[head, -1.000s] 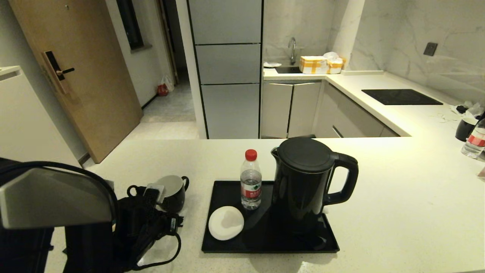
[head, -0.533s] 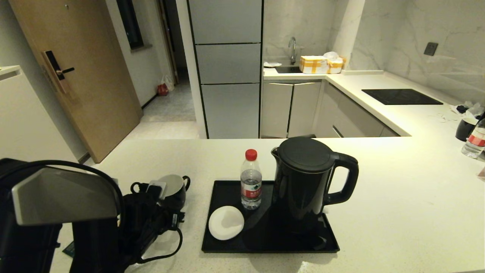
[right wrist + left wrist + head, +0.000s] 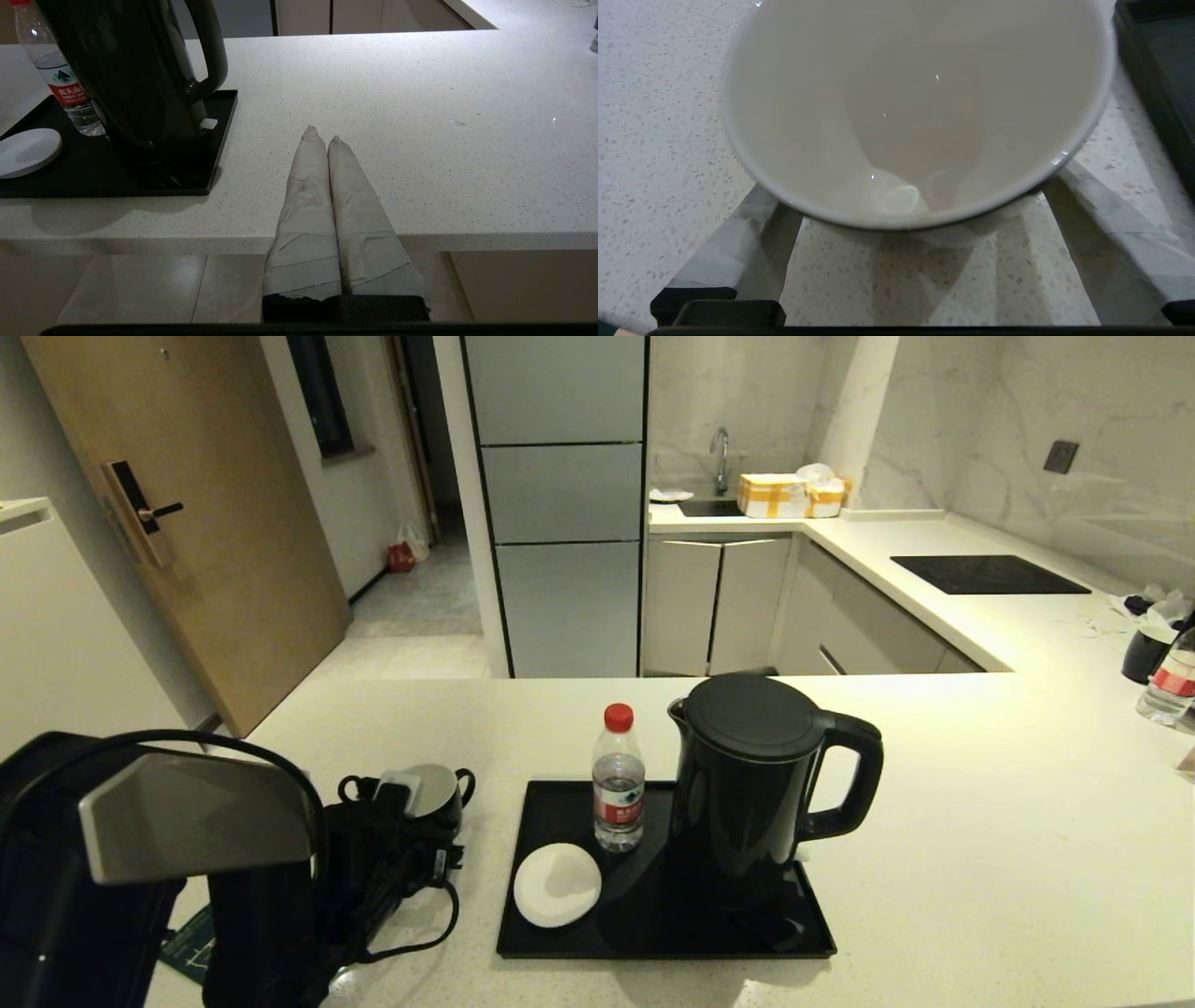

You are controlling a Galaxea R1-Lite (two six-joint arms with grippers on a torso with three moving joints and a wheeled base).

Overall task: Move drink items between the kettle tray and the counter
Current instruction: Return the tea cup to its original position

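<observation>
Standing on the counter [image 3: 934, 821] just left of the tray [image 3: 653, 933], the mug [image 3: 434, 793] sits between the left gripper's [image 3: 906, 261] spread fingers [image 3: 738, 247] — not clamped. On the tray: kettle [image 3: 756, 784], saucer [image 3: 557, 885] and bottle [image 3: 618, 789] — its red label bears white Chinese characters. The right gripper [image 3: 322, 135] is pressed shut at the counter's near edge, right of the tray.
</observation>
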